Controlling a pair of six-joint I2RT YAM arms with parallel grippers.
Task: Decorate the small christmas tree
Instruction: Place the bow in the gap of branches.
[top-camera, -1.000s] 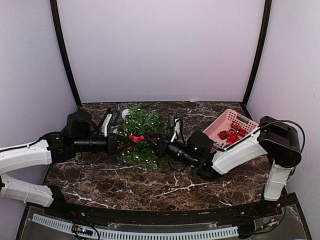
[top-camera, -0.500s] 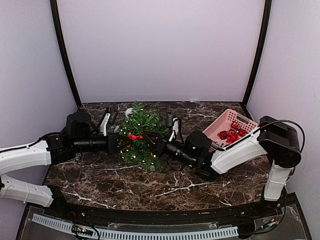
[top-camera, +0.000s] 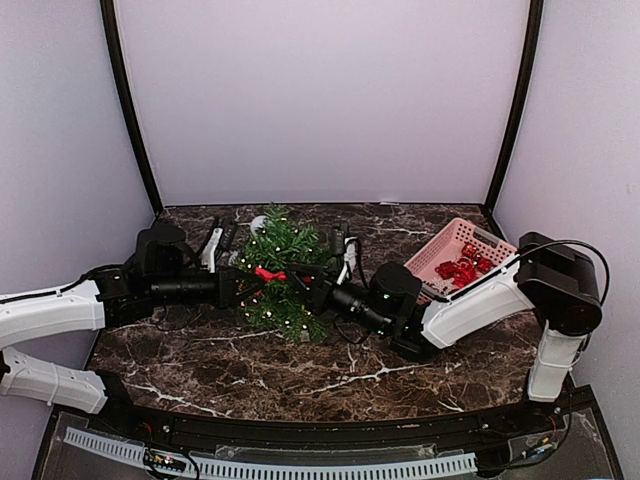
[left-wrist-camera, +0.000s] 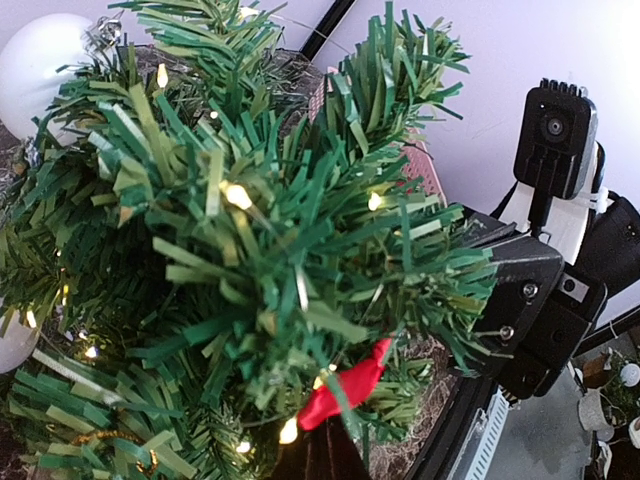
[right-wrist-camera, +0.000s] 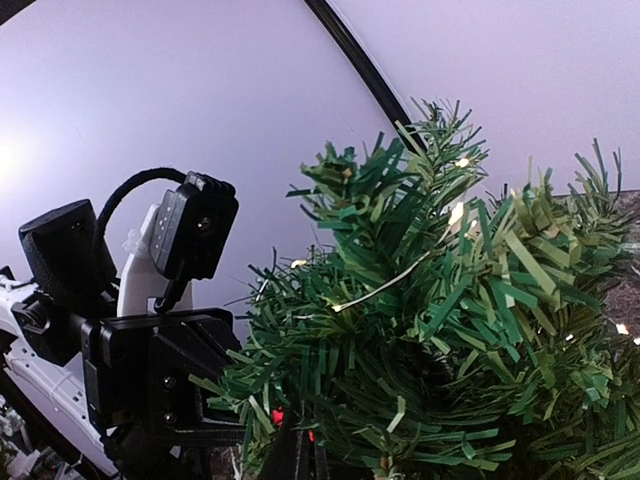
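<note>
Since a second ago, your small christmas tree (top-camera: 285, 250) of bushy dark green needles has narrowed slightly. The left gripper (top-camera: 240, 287) and right gripper (top-camera: 318, 290) stay closed together among its branches.

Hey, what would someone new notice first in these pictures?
The lit tree at the middle of the table, with the left gripper and right gripper buried in its branches from opposite sides. A red bow sits on it, and a pink basket of red ornaments stands far right.
</note>
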